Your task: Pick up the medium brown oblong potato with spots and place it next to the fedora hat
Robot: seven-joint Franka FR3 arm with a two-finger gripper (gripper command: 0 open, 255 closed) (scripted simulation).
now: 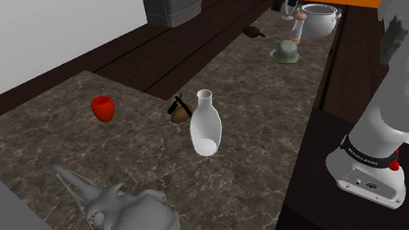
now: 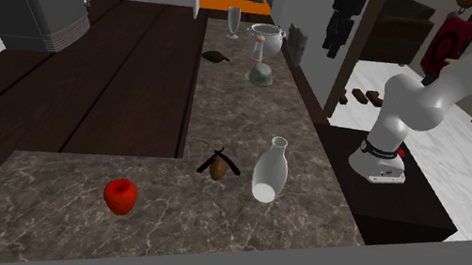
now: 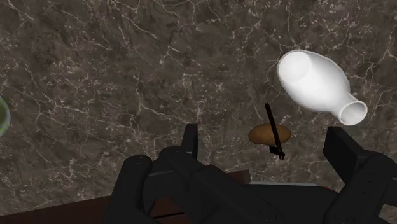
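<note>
Up high, the black pincer was wide open and held nothing. Far below it, the brown potato lay on the dark stone counter, just beside the white vase. A thin black stick lay across the potato. The hat sat far away, near a pot.

The countertop looks like dark stone veined with white, smooth; the white vase, centre of the shoulder view, is smooth with a soft sheen; the red apple glossy; the potato matt brown; the pot, upper right, pale metal; the floor dark wood planks.
</note>
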